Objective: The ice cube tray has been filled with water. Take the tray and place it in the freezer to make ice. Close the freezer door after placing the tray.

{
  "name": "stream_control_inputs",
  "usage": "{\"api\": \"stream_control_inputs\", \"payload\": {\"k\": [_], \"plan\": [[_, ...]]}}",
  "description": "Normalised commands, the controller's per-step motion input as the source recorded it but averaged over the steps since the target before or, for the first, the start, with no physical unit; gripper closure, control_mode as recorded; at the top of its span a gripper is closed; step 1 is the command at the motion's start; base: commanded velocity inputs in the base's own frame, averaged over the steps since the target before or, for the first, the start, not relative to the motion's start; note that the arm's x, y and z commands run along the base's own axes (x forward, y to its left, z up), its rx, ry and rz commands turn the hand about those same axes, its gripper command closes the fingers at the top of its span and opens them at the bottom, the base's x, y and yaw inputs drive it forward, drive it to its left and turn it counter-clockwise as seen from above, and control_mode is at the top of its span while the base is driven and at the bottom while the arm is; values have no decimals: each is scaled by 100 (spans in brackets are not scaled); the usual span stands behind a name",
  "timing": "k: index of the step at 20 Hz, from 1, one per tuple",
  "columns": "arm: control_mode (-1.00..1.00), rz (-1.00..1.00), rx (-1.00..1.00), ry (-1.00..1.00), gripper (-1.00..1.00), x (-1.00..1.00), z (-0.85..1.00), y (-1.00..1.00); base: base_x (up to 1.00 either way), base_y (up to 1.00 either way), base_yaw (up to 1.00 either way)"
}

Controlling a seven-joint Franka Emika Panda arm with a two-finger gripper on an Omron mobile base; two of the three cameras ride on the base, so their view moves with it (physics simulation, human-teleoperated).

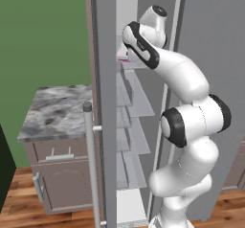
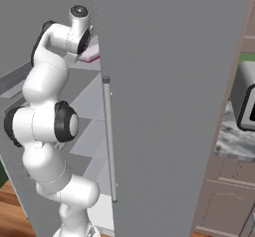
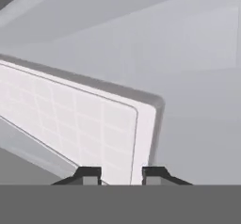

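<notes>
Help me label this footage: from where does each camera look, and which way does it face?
Left base view: behind the arm's left, facing the freezer past its open freezer door; the white arm rises at lower right.
Right base view: behind the arm's right, facing the fridge; the arm rises at lower left.
Hand view: on the hand, looking along the gripper, its jaws shut on the ice cube tray.
Both base views share the tray's pink edge on an upper shelf.

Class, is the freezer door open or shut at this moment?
Open: the freezer door stands swung out edge-on, pale shelves visible inside and the arm reaching in.
</notes>
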Motion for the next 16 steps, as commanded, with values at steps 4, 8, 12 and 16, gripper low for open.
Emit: {"api": "stream_control_inputs", "payload": {"k": [4, 8, 12, 16], "plan": [[-100, -4, 0, 5, -100, -29, 2, 0, 0, 0, 0], [-100, -3, -3, 0, -100, -59, 0, 0, 0, 0, 0], [-100, -5, -11, 1, -100, -57, -49, 0, 0, 0, 0], [-100, -1, -19, 0, -100, -27, -98, 0, 0, 0, 0]]}}
